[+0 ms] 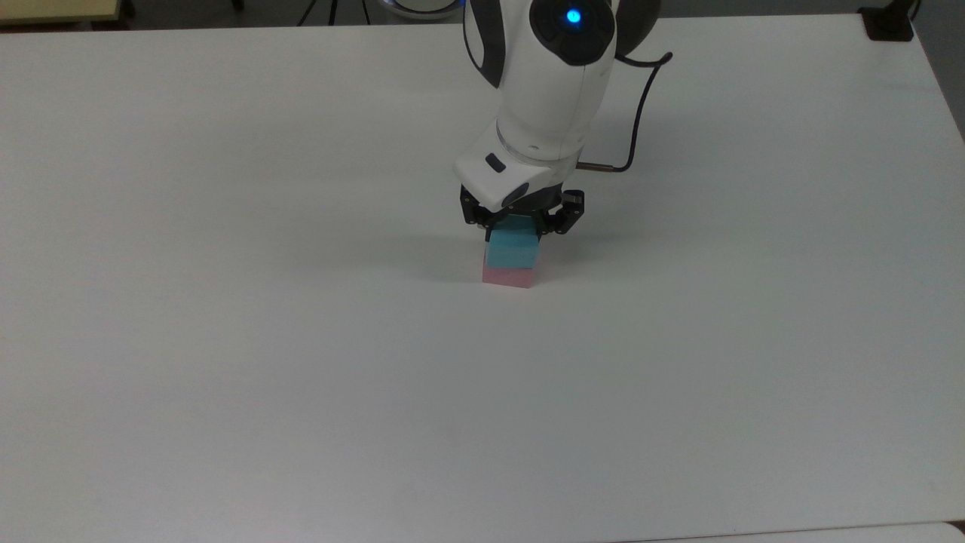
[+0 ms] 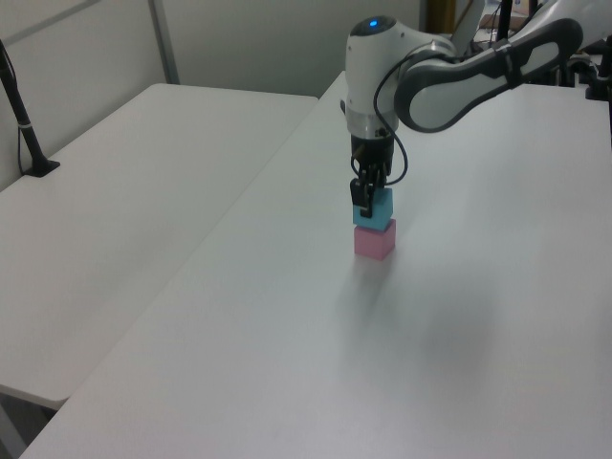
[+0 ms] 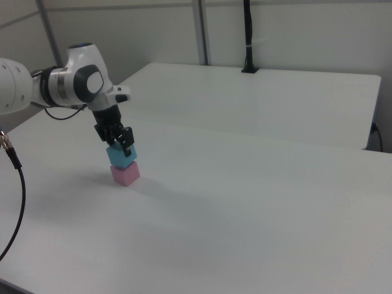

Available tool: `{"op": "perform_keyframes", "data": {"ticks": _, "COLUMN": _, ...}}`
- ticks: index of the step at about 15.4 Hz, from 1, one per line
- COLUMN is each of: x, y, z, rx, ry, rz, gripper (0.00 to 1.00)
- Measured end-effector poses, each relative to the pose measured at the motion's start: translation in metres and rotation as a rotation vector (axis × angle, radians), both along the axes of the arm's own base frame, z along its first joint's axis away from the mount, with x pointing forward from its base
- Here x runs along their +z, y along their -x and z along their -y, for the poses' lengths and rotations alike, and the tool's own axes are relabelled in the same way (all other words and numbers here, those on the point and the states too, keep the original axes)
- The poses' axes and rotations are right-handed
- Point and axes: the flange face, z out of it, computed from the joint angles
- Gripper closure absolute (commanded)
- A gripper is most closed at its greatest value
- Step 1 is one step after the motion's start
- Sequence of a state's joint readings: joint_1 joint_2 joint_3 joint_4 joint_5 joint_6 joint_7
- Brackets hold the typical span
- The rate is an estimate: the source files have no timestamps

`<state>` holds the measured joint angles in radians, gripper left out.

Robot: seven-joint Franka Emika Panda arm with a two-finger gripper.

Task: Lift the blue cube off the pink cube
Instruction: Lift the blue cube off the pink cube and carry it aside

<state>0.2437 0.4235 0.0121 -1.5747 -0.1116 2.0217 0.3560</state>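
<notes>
The blue cube is just lifting off the pink cube near the middle of the white table. My gripper has come down over the stack from above. Its black fingers press against the blue cube's two sides, shut on it, and the white wrist hides the cube's top. In the left view the gripper grips the blue cube above the pink cube. The right view shows the same hold, gripper on blue cube over pink cube.
A black cable hangs from the wrist toward the top view's right. A second white table adjoins this one, with a black post clamped at its edge. Another black clamp sits at the far corner.
</notes>
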Motion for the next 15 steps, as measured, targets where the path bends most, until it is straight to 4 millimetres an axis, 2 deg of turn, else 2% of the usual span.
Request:
{"op": "perform_keyframes", "data": {"ticks": 2, "x": 0.013, "y": -0.002, "z": 0.020, "rx": 0.005, "ry": 0.002, "rz": -0.002, "gripper": 0.79}}
{"op": "perform_keyframes", "data": {"ticks": 4, "x": 0.020, "y": -0.006, "z": 0.053, "rx": 0.015, "ry": 0.005, "rz": -0.005, "gripper": 0.78}}
{"op": "perform_keyframes", "data": {"ticks": 6, "x": 0.020, "y": -0.011, "z": 0.096, "rx": 0.021, "ry": 0.011, "rz": -0.012, "gripper": 0.76}}
{"op": "perform_keyframes", "data": {"ticks": 7, "x": 0.016, "y": -0.014, "z": 0.130, "rx": 0.019, "ry": 0.014, "rz": -0.023, "gripper": 0.76}}
{"op": "perform_keyframes", "data": {"ticks": 9, "x": 0.006, "y": -0.016, "z": 0.170, "rx": 0.012, "ry": 0.015, "rz": -0.040, "gripper": 0.73}}
{"op": "perform_keyframes", "data": {"ticks": 11, "x": -0.015, "y": -0.019, "z": 0.207, "rx": 0.006, "ry": 0.020, "rz": -0.046, "gripper": 0.62}}
{"op": "perform_keyframes", "data": {"ticks": 12, "x": -0.026, "y": -0.021, "z": 0.220, "rx": 0.001, "ry": 0.025, "rz": -0.045, "gripper": 0.44}}
{"op": "perform_keyframes", "data": {"ticks": 14, "x": -0.048, "y": -0.022, "z": 0.238, "rx": -0.008, "ry": 0.031, "rz": -0.056, "gripper": 0.20}}
{"op": "perform_keyframes", "data": {"ticks": 15, "x": -0.055, "y": -0.023, "z": 0.245, "rx": -0.014, "ry": 0.031, "rz": -0.060, "gripper": 0.00}}
